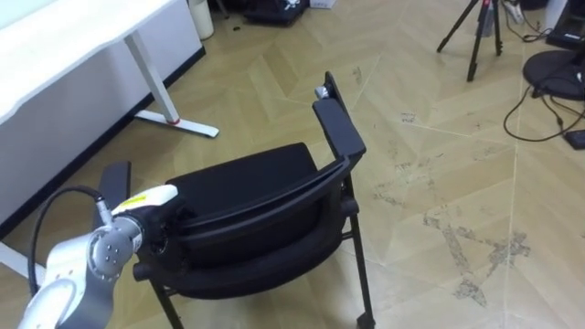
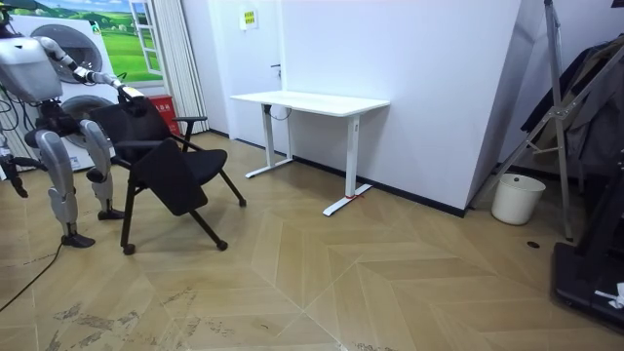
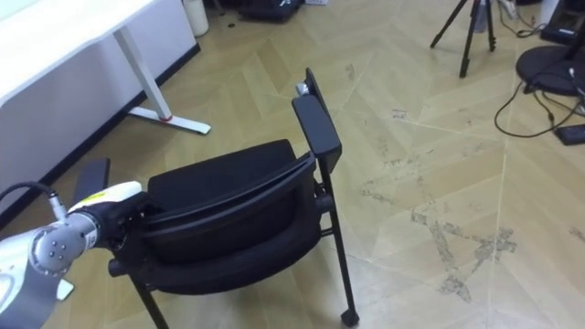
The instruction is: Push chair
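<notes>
One hand is at work: the robot's left hand (image 1: 154,206) lies against the left end of the curved top rail of the black padded chair (image 1: 247,206), which has flat armrests and a thin black metal frame. The hand's pale back faces up. Its fingers reach forward over the rail into the dark of the backrest, and I cannot tell whether they curl round it or lie straight. The left forearm comes in low from the lower left corner of the eye views. In the room view the robot stands upright behind the chair, at the room view's left, with one arm stretched forward and slightly down to the top of the backrest.

The chair stands directly before the robot, back toward it and seat facing away. Its left armrest (image 1: 114,183) is just beside the hand, on the desk side, and its right armrest (image 1: 338,123) juts toward open floor. A long white desk (image 1: 64,37) on white metal legs runs along the robot's left. The desk's flat foot (image 1: 178,122) is near the chair's front left corner but apart from it.

Ahead and to the right, the pale wooden herringbone floor (image 1: 439,164) lies open and scuffed. Well beyond it stand a black tripod (image 1: 475,37) and some dark cables (image 1: 539,110). In the room view a round white bin (image 2: 517,198) sits by the wall past the desk, well apart from the chair.
</notes>
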